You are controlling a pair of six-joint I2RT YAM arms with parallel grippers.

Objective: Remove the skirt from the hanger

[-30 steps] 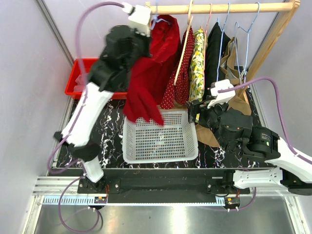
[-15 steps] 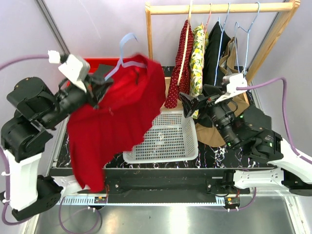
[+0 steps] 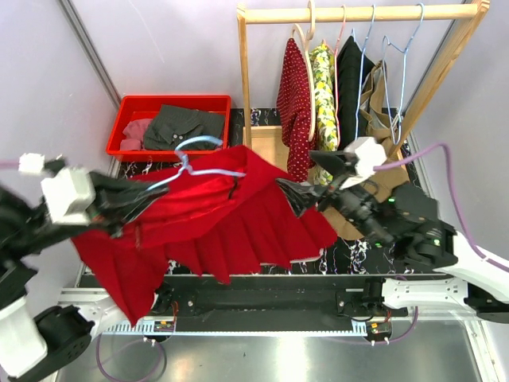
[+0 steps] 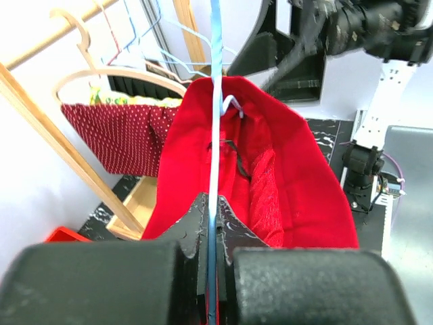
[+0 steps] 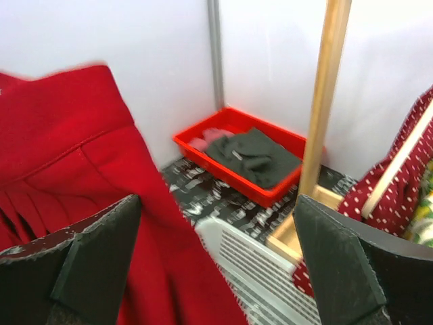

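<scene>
A red pleated skirt [image 3: 231,223] hangs on a light blue wire hanger [image 3: 193,169], off the rail and spread over the table's middle. My left gripper [image 3: 155,197] is shut on the hanger's wire at the left. In the left wrist view the wire [image 4: 215,88] runs straight up out of the shut left gripper [image 4: 215,205], with the skirt [image 4: 291,169] draped beyond. My right gripper [image 3: 308,180] is open and empty at the skirt's right edge. In the right wrist view the skirt [image 5: 61,156] fills the left side, in front of the left finger of the open right gripper [image 5: 216,203].
A wooden rack [image 3: 358,13] at the back holds a red polka-dot garment [image 3: 296,103], a yellow floral one [image 3: 323,79], a black one and a tan one. A red bin [image 3: 139,107] with dark clothes sits back left. A white basket [image 5: 270,271] lies under the skirt.
My left arm has taken the hanger with the skirt off the rail and swung it to the left front. My right gripper has risen toward the skirt's right edge.
</scene>
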